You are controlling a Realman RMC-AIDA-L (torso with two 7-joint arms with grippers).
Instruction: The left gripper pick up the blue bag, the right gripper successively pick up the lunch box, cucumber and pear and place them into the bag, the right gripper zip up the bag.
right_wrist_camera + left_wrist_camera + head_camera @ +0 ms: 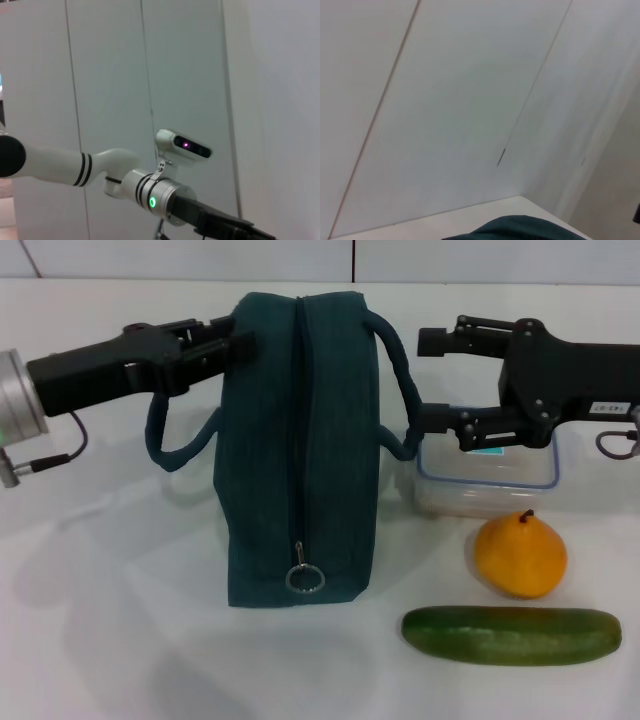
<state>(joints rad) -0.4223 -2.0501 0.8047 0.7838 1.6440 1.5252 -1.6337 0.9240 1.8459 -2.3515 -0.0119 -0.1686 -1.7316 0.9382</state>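
The blue bag [300, 440] stands upright mid-table; a zip line runs along its top, with a ring pull [305, 578] at the near end. My left gripper [238, 343] is closing on the bag's upper left edge. Only a sliver of the bag [520, 227] shows in the left wrist view. To the right of the bag's right handle [398, 370], my right gripper [428, 380] hangs open above the clear lunch box [490, 482]. The orange-yellow pear [520, 555] sits in front of the box. The cucumber [510, 634] lies nearest me.
The bag's left handle loop [175, 445] droops under my left arm. The white table [110, 620] ends at a panelled wall [450, 260] behind. The right wrist view shows only my left arm [150, 195] against that wall.
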